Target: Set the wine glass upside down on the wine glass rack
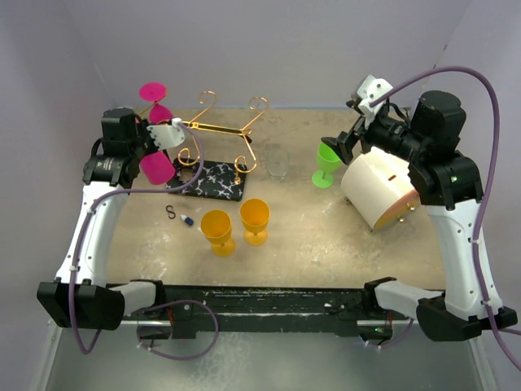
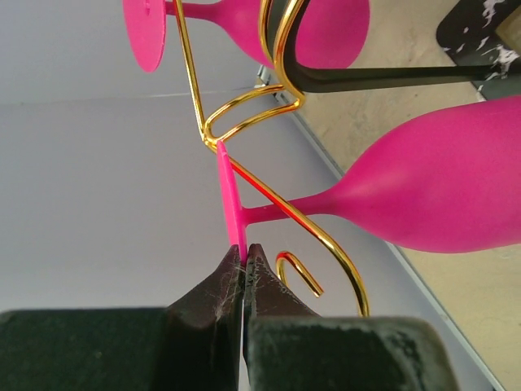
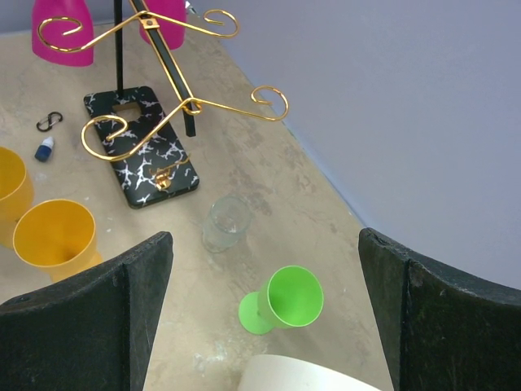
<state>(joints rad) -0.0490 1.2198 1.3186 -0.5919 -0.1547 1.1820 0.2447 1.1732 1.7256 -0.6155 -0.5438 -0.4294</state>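
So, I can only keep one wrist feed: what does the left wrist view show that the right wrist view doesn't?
Only left wrist: the left claw shut on the foot of a pink glass. Only right wrist: the open right claw, a green glass, a clear glass and yellow glasses. Both: the wine glass rack, its marbled base, that pink glass and a second pink glass.

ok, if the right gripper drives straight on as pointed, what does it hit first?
Probably the wine glass rack, standing upright ahead of the right gripper; depth unclear.
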